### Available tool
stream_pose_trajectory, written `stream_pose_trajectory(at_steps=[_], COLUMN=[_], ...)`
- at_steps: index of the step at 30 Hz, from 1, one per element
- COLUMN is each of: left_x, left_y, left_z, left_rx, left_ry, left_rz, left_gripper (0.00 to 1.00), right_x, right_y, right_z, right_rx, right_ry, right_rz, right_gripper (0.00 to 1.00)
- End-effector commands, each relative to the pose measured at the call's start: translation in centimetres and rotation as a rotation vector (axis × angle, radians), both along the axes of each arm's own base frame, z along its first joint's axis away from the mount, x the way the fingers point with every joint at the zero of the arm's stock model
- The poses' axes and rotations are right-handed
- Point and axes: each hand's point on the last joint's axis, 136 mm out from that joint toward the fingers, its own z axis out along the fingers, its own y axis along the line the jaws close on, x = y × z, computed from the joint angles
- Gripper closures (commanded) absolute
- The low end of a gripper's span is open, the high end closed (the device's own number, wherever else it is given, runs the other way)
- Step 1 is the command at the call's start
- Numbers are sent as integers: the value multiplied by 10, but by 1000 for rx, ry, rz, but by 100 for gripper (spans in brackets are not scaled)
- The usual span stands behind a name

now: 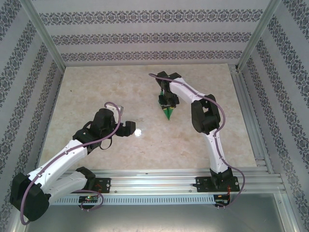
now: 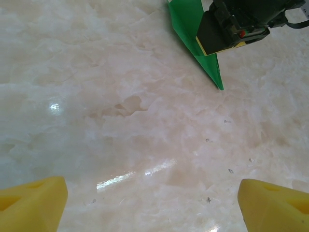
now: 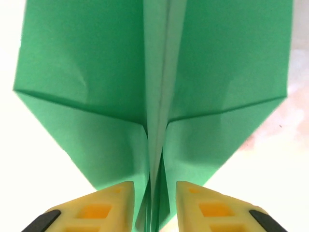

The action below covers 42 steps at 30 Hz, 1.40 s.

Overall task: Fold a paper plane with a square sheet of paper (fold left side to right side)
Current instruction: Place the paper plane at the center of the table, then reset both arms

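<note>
On the marbled table [image 1: 96,87], the paper plane [image 3: 96,72] is laid nose toward the near edge, its keel straddled by the slightly parted right gripper [image 3: 154,203]; the wide-spread left gripper [image 2: 154,205] is stationed well apart.

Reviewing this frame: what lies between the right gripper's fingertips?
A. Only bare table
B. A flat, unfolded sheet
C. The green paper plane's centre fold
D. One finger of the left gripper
C: in the right wrist view, the raised centre fold of the paper plane runs down between the two yellow fingertips of the right gripper.
</note>
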Motion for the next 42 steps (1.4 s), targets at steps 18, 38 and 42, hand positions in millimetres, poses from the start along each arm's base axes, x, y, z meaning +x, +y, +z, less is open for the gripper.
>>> stream_pose_trajectory(at_steps=[18,38,42], left_x=[15,60,72], left_y=[147,208,205], left_z=[66,19,3], left_rx=[108,471,453], left_ry=[-212,-463,-481], left_rz=[672,759,717], left_gripper=[0,0,0], right_x=[-77,-74,-59], right_y=[-124,-253,-248], right_z=[197,118,103], right_rx=[86,-69,-50], right_ry=[-681,-1179,-1241], right_rz=[-165,-336,-280], right_gripper=[54,2,2])
